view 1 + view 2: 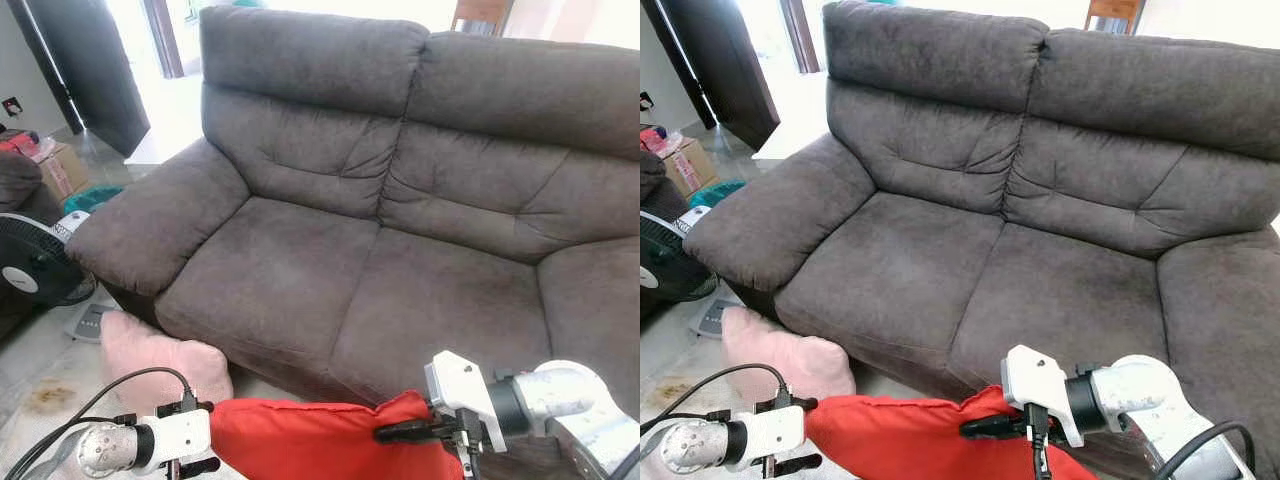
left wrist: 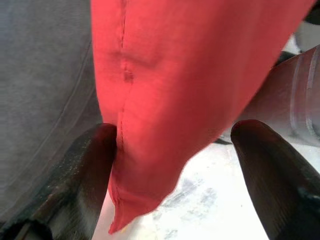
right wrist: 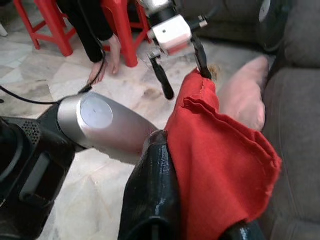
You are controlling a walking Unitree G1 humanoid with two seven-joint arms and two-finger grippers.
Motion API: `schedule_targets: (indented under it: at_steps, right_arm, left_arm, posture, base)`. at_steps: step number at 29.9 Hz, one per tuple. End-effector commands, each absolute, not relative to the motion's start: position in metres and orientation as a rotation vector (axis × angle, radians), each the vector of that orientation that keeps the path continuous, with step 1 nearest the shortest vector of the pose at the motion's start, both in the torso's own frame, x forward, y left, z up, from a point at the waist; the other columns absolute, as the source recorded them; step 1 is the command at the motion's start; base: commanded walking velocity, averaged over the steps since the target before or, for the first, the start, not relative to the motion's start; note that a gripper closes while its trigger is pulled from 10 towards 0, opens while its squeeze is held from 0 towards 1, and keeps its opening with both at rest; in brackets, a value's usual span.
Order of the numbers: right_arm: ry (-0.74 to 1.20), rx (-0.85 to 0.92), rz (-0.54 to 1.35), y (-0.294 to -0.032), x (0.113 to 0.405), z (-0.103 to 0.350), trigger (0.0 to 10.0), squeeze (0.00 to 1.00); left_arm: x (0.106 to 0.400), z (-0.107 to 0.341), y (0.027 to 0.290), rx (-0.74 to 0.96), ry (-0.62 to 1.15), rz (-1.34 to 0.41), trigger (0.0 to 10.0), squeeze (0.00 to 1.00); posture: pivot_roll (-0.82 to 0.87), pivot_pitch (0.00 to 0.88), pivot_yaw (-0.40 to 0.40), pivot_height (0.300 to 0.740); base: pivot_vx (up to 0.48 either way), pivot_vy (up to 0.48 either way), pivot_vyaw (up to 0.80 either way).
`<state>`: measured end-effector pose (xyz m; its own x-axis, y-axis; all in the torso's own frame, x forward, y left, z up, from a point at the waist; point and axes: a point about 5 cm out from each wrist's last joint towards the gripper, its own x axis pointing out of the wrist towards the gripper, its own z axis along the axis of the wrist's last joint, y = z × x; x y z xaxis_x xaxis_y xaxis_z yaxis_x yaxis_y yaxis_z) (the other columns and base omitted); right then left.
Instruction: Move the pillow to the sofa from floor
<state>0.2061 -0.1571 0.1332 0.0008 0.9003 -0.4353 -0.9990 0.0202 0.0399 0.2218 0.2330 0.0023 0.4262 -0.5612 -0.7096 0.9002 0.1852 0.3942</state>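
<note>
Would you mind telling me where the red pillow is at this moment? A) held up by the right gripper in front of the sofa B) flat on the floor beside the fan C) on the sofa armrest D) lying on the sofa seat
A: the red pillow hangs from the right gripper, in front of the grey sofa.

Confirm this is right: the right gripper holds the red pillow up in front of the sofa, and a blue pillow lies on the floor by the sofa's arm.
One detail is wrong: the pillow on the floor is pink, not blue, as the left eye view shows. The rest stands: the right gripper holds the red pillow before the sofa.
</note>
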Motion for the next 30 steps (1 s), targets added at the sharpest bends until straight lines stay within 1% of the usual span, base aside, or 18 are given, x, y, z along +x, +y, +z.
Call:
schedule_targets:
  at_steps: [1,8,16,17,18,19,20,21,30]
  right_arm:
    - [0.258,-0.355,1.596,-0.147,0.206,0.158,10.0,0.0]
    - [0.243,-0.361,1.614,-0.143,0.204,0.162,10.0,0.0]
    - [0.232,-0.356,1.615,-0.143,0.202,0.166,10.0,0.0]
    - [0.229,-0.36,1.611,-0.144,0.202,0.167,10.0,0.0]
    - [0.23,-0.361,1.61,-0.144,0.202,0.167,10.0,0.0]
    - [0.23,-0.361,1.61,-0.144,0.202,0.167,10.0,0.0]
    - [0.231,-0.361,1.61,-0.145,0.202,0.167,10.0,0.0]
    - [0.232,-0.361,1.61,-0.145,0.202,0.168,10.0,0.0]
    - [0.233,-0.361,1.602,-0.146,0.202,0.168,10.0,0.0]
  left_arm:
    - [0.224,0.003,0.234,0.921,0.452,-1.084,10.0,0.0]
    - [0.23,0.006,0.234,0.912,0.427,-1.053,10.0,0.0]
    - [0.231,0.001,0.226,0.897,0.422,-1.055,10.0,0.0]
    - [0.232,0.001,0.225,0.899,0.421,-1.053,8.2,0.0]
    - [0.232,0.001,0.225,0.901,0.421,-1.052,4.9,0.0]
    - [0.232,0.001,0.225,0.901,0.421,-1.052,4.9,0.0]
    - [0.233,0.001,0.225,0.905,0.421,-1.05,1.1,0.0]
    - [0.233,0.001,0.225,0.909,0.421,-1.048,0.0,0.0]
    - [0.233,0.0,0.224,0.901,0.429,-1.052,0.0,0.0]
  posture:
    - [0.03,0.026,-0.018,0.74]
    - [0.03,0.027,-0.021,0.74]
    - [0.02,0.029,-0.024,0.74]
    - [0.02,0.029,-0.025,0.74]
    - [0.02,0.028,-0.025,0.74]
    - [0.02,0.028,-0.025,0.74]
    - [0.01,0.028,-0.026,0.74]
    - [0.01,0.028,-0.026,0.74]
    - [0.01,0.029,-0.029,0.74]
  base:
    - [0.0,0.0,0.0]
    - [0.0,0.0,0.0]
    - [0.0,0.0,0.0]
    - [0.0,0.0,0.0]
    - [0.0,0.0,0.0]
    - [0.0,0.0,0.0]
    - [0.0,0.0,0.0]
    - [0.0,0.0,0.0]
    - [0.0,0.0,0.0]
